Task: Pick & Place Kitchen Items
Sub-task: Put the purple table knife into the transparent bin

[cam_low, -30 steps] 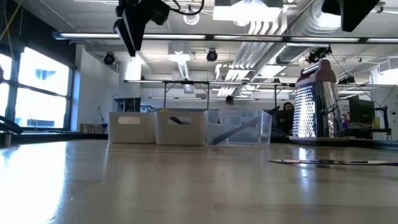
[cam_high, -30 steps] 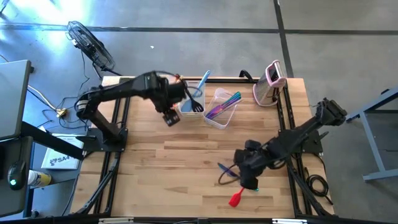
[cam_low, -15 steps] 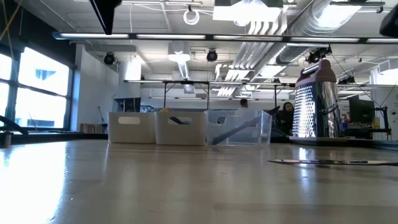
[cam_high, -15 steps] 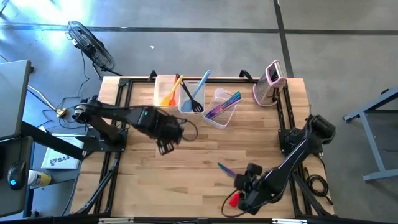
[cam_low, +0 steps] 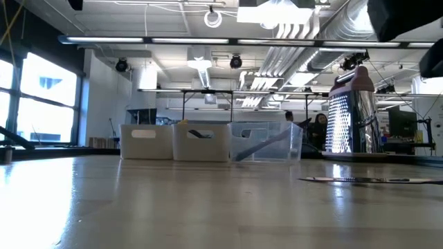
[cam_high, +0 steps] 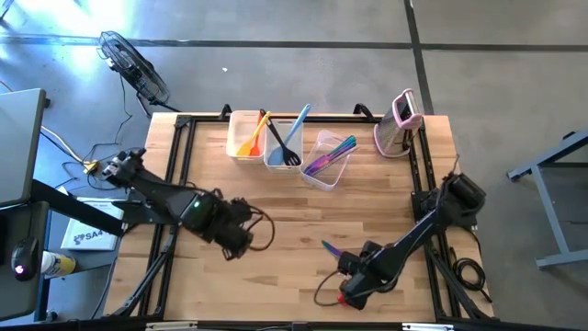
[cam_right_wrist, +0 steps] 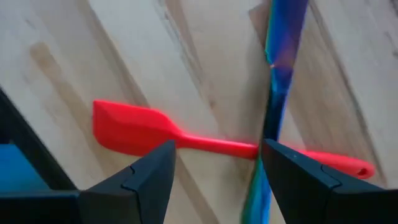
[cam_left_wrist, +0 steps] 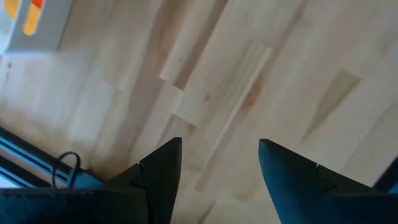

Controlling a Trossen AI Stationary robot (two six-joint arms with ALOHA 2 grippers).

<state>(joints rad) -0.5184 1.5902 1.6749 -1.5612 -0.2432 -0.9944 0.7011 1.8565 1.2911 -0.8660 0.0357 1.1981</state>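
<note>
Right end effector point(cam_right_wrist: 214, 165) low over the front right of the pale wooden plank bench point(cam_high: 276, 230), fingers spread apart and empty, above the slim handle of a red silicone spatula point(cam_right_wrist: 134, 134) lying flat on the wood. Crossing over that handle, a thin iridescent blue-purple utensil point(cam_right_wrist: 278, 74), also flat on the bench; from above, only its tip point(cam_high: 329, 247) visible beside the arm, just inward of the end effector point(cam_high: 354, 292).

Left end effector point(cam_left_wrist: 217, 162) above bare planks at the bench's left middle point(cam_high: 234, 244), fingers parted with nothing between them.

Along the far edge, three rectangular plastic tubs side by side: a white tub point(cam_high: 241, 147) with an orange spatula point(cam_high: 252, 140) leaning in it, a middle tub point(cam_high: 274, 158) with a black slotted turner point(cam_high: 285, 150) and a light blue long-handled utensil point(cam_high: 296, 127), and a clear tub point(cam_high: 322, 175) set slightly askew, with purple, teal and pink handles point(cam_high: 331, 154) lying slanted inside. Farther right on the far edge, an upright pink-and-white object point(cam_high: 401, 119), well apart from both arms.
</note>
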